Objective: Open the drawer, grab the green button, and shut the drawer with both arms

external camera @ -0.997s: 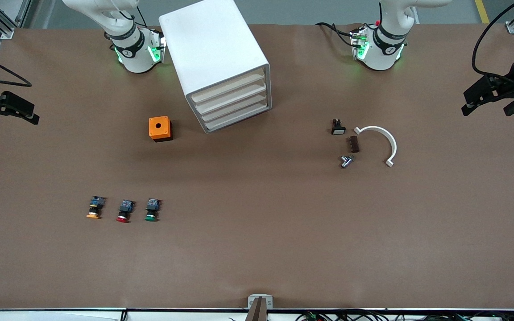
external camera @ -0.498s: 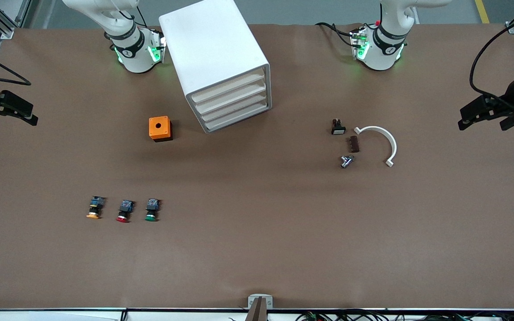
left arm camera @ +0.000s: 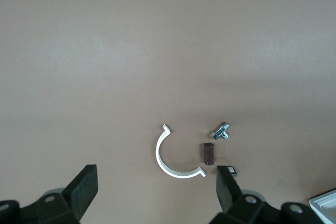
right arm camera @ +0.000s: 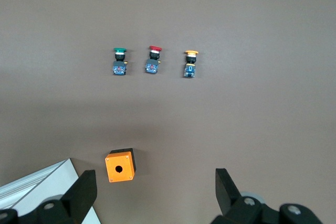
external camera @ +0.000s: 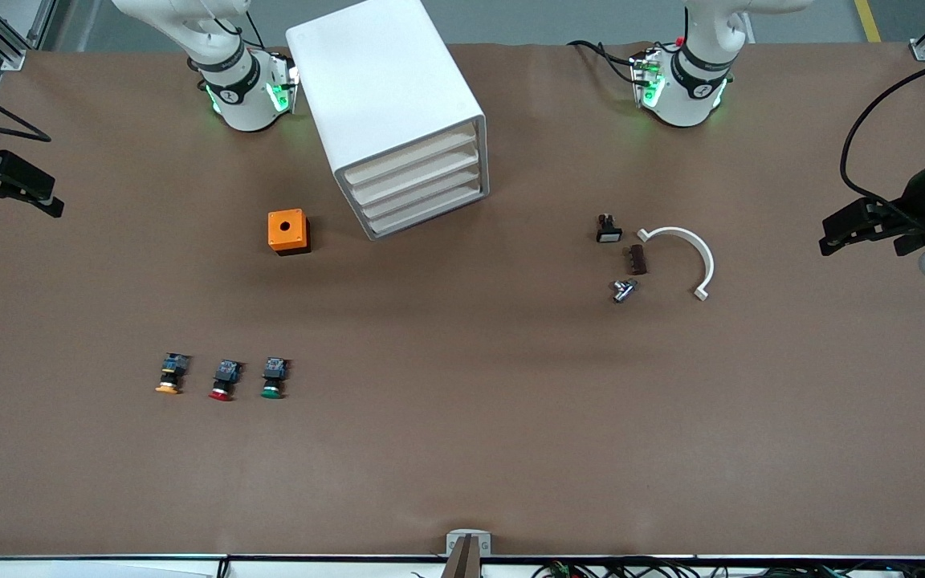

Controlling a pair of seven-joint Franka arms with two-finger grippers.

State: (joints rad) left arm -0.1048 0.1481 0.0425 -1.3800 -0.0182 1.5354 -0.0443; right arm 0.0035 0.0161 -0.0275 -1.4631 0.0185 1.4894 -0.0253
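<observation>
**Both Grippers Open and High, All Drawers Shut**

The white cabinet (external camera: 386, 104) served as the landmark, standing between the two arm bases with its four drawers facing the front camera. The drawer (external camera: 412, 166) sat flush like the other three. The button (external camera: 273, 378) with the green cap lay on the brown table (external camera: 462, 449), nearer the front camera than the cabinet and toward the right arm's end, beside a red-capped button (external camera: 224, 380) and an orange-capped button (external camera: 171, 374). An orange box (external camera: 288, 231) stood just beside the cabinet. The left gripper (external camera: 864, 227) hung over the left arm's end of the table, well apart from the cabinet, jaws spread wide and empty. The right gripper (external camera: 17, 185) hung over the right arm's end, jaws likewise apart, holding nothing.
</observation>
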